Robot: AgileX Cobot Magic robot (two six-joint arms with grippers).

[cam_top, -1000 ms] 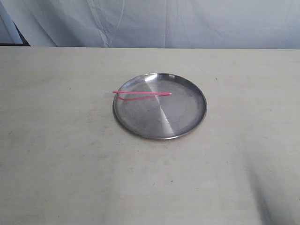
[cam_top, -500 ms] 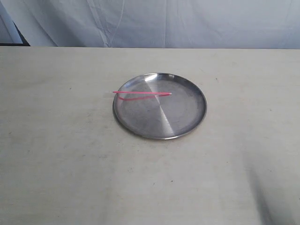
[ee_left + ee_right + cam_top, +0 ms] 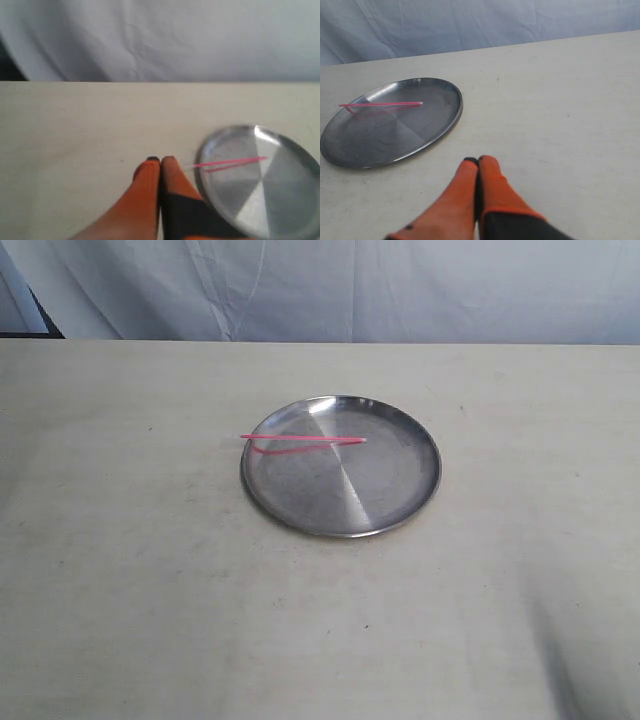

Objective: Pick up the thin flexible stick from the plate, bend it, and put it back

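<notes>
Left pincer [image 3: 160,160] and right pincer [image 3: 478,160] are both pressed together, empty, off the plate [image 3: 385,495] bearing the stick [image 3: 300,439].

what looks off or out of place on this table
Only one small thing: the stick is not fully inside the plate. One end rests on the rim at the left of the exterior view and pokes slightly past it, over the table. Nothing looks spilled or damaged.

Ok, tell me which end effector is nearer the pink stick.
Left. The left end effector hangs well above the table, on the side of the overhanging tip of the stick. The right end effector stands well clear of the plate.
</notes>
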